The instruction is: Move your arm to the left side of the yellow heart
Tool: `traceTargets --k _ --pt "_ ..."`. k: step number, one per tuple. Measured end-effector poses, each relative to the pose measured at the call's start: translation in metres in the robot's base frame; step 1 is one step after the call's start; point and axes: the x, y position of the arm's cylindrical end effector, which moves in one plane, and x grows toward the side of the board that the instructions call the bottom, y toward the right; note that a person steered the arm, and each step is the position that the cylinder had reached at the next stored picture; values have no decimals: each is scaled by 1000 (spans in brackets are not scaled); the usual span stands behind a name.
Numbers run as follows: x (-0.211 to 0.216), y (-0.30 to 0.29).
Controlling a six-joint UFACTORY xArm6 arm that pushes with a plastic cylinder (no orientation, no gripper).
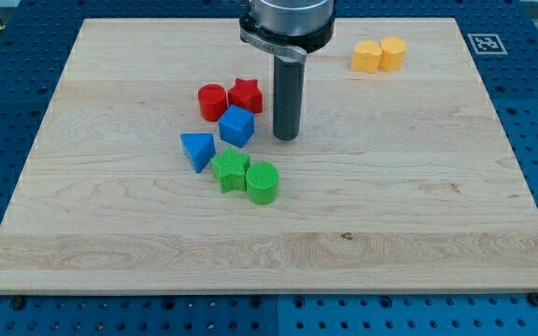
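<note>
Trouble is waiting mainly at the goal rather than in the path. There is no pincer on this arm to be apart or together; it is ending in a plain rod, and my tip (287, 138) is resting on the wooden board (418, 205) just to the view's right of the blue cube (236, 126), not quite touching it as far as I can tell. Taking that cube as the landmark, the red cylinder (212, 102) and red star (245, 94) are sitting just above it, the blue triangle (197, 149), green star (230, 170) and green cylinder (261, 182) just below it. The two yellow blocks (378, 55) are lying well apart to its upper right, touching each other; which one is the heart I cannot make out. Overshooting would be nudging the pair, since their left flank is facing my tip directly.
</note>
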Motion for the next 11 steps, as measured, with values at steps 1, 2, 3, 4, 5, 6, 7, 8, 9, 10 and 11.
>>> traceTargets --k 1,2,3,4,5,6,7,8,9,10,11 --pt "0 -23" --pt "0 -27" --pt "2 -41" --pt "2 -59" --pt "2 -72" --pt "2 -68" --pt "2 -52" --pt "3 -20" --pt "21 4" --pt "39 -3" --pt "14 8"
